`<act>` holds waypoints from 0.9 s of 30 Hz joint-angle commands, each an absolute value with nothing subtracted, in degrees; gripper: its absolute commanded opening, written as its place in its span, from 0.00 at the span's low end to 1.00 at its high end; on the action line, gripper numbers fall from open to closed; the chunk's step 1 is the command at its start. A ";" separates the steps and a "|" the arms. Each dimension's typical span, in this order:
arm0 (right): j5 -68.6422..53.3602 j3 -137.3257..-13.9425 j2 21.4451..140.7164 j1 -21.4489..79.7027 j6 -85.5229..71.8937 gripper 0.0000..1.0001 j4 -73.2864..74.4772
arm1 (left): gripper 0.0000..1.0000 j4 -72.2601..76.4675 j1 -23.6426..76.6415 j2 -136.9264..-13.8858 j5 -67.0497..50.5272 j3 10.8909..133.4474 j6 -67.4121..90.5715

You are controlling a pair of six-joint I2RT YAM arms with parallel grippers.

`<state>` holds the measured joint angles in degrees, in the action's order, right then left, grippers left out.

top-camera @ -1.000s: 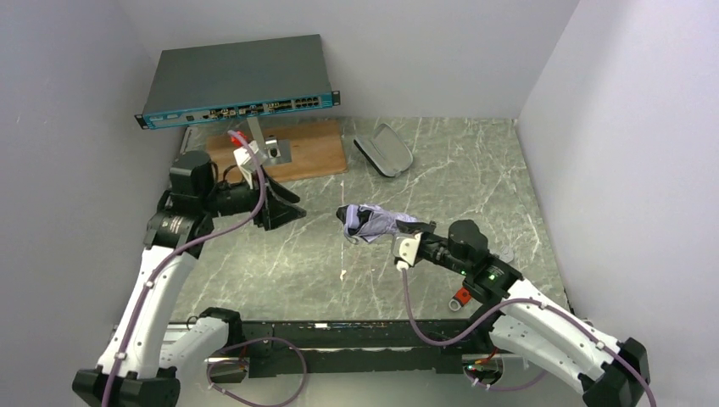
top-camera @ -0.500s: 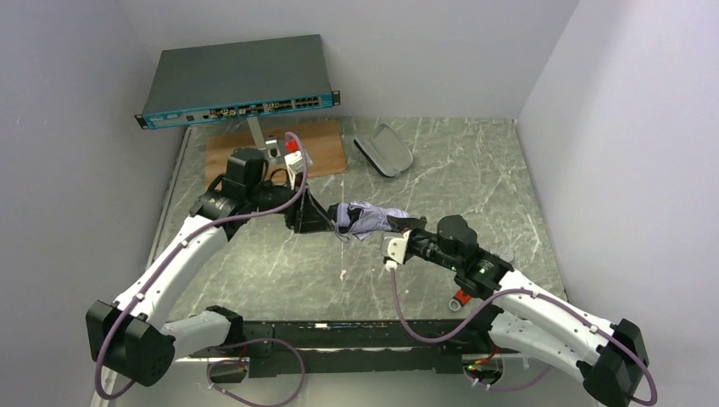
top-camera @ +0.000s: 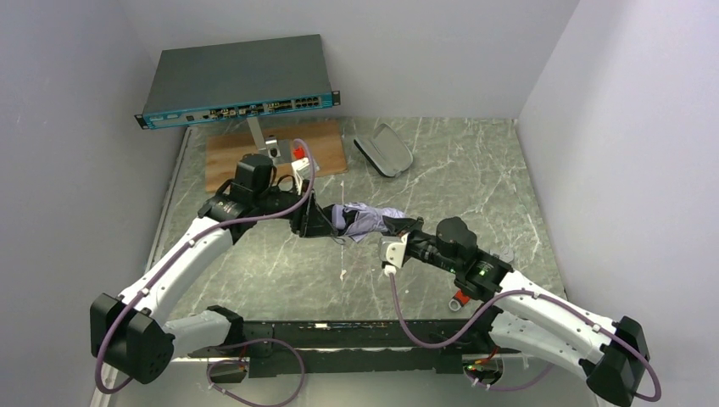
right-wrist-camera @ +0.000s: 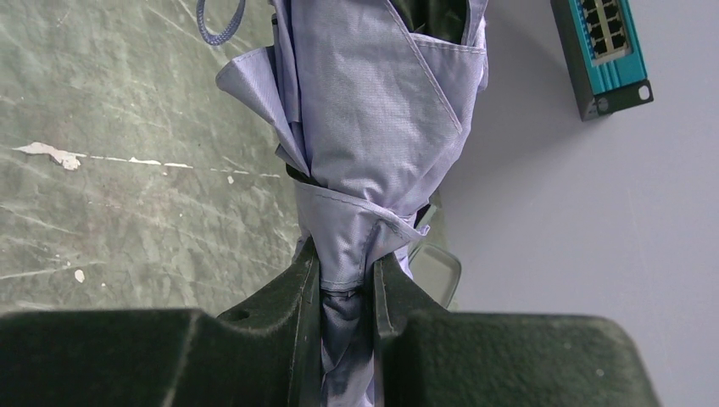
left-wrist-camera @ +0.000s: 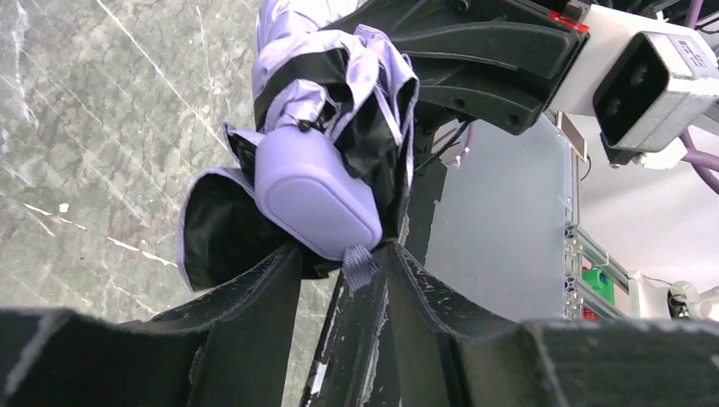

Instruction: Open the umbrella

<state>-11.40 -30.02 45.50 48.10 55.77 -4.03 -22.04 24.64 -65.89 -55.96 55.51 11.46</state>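
The folded umbrella hangs just above the middle of the table between both grippers, its pale lavender canopy bunched and showing black lining. My right gripper is shut on the canopy end; in the right wrist view the fabric is pinched between the fingers of the right gripper. My left gripper meets the other end. In the left wrist view the lavender handle sits wedged at the tips of the left gripper, both tips touching it, and the strap hangs between them. The shaft is hidden.
A network switch stands raised on a stand over a wooden board at the back left. A grey oval pouch lies at the back centre. A small red and black item lies by the right arm. Walls close in on three sides.
My left arm has swung from the back left over to the umbrella's handle end, and its jaws have narrowed onto the handle. The right gripper has carried the umbrella slightly left.
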 commanded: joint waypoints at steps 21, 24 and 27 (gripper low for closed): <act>-4.35 -26.42 33.98 49.38 59.77 0.00 3.63 | 0.00 -42.02 15.20 -57.79 -54.28 58.48 -8.01; -5.82 -26.64 34.50 49.54 59.32 0.00 2.84 | 0.30 -38.83 15.17 -56.85 -56.18 57.14 -5.62; -6.04 -27.70 37.04 49.55 59.21 0.00 1.31 | 0.76 -34.09 15.29 -56.78 -59.06 56.97 -1.42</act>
<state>-5.50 -25.96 35.57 49.43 58.74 6.55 -39.62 15.55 -57.89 -55.13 56.51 -4.16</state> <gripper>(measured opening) 0.190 0.592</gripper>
